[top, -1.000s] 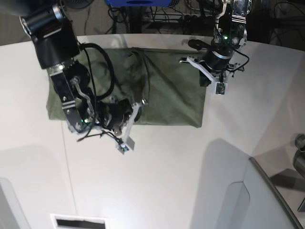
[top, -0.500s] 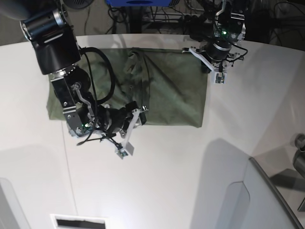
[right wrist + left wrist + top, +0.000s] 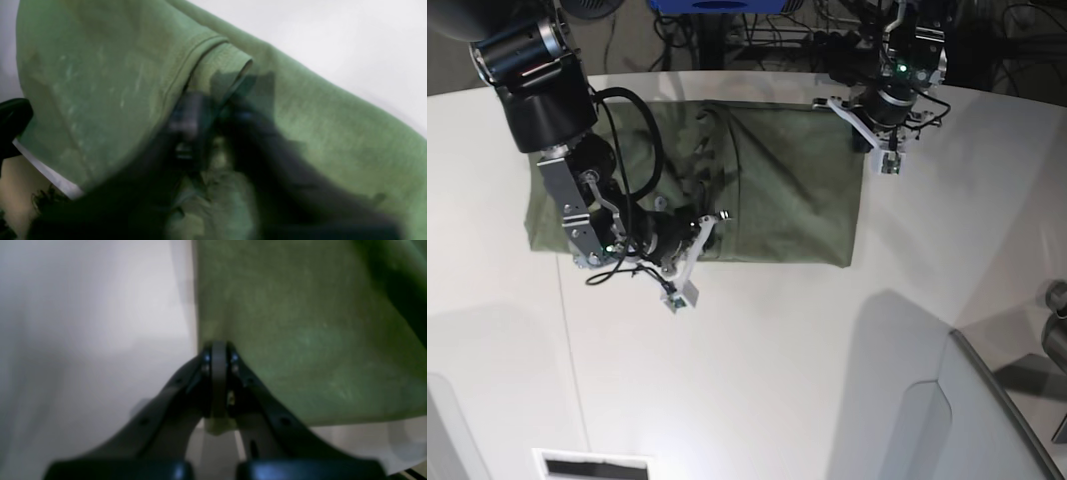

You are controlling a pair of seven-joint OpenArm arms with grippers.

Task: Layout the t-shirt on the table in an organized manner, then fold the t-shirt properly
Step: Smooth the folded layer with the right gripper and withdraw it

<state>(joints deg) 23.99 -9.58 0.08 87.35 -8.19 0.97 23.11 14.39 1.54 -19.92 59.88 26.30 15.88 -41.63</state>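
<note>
T-shirt [image 3: 777, 190]: olive, spread flat on the white bench [image 3: 777, 380].
Left gripper [image 3: 218, 355]: jaws clenched on the shirt's corner edge.
Right gripper [image 3: 213, 116]: jaws closing on a hemmed fold.

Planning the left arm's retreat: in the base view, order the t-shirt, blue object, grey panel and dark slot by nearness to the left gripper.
1. t-shirt, touching it, its corner there.
2. blue object, top edge.
3. grey panel, lower right.
4. dark slot, bottom left.
</note>
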